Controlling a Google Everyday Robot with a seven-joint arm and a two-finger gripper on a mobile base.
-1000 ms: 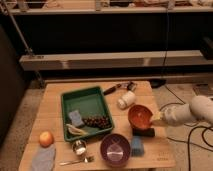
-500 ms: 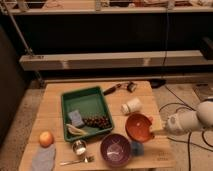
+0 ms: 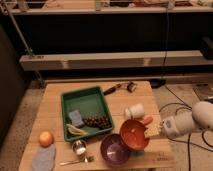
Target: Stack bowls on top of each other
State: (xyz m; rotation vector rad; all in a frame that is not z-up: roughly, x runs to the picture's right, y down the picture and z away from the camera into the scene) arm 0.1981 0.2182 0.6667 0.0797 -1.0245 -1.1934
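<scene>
The orange-red bowl point(image 3: 134, 135) is tilted, its inside facing up and left, and its lower edge overlaps the right rim of the purple bowl point(image 3: 114, 149). The purple bowl stands upright on the wooden table point(image 3: 55, 107) near the front edge, its pale glossy inside showing. My gripper point(image 3: 153, 131) comes in from the right on a white arm point(image 3: 192, 120) and is shut on the right rim of the orange-red bowl, holding it well above the table.
A green tray point(image 3: 87, 100) holds grapes, a banana and a blue sponge. A white cup point(image 3: 134, 111) lies behind the orange-red bowl. A metal cup point(image 3: 79, 147), a fork point(image 3: 77, 161), an orange point(image 3: 46, 138) and a grey cloth point(image 3: 44, 157) lie front left.
My gripper has carried the orange-red bowl forward and left, from beside the white cup to the purple bowl's right rim, tilting it more. The purple bowl has not moved.
</scene>
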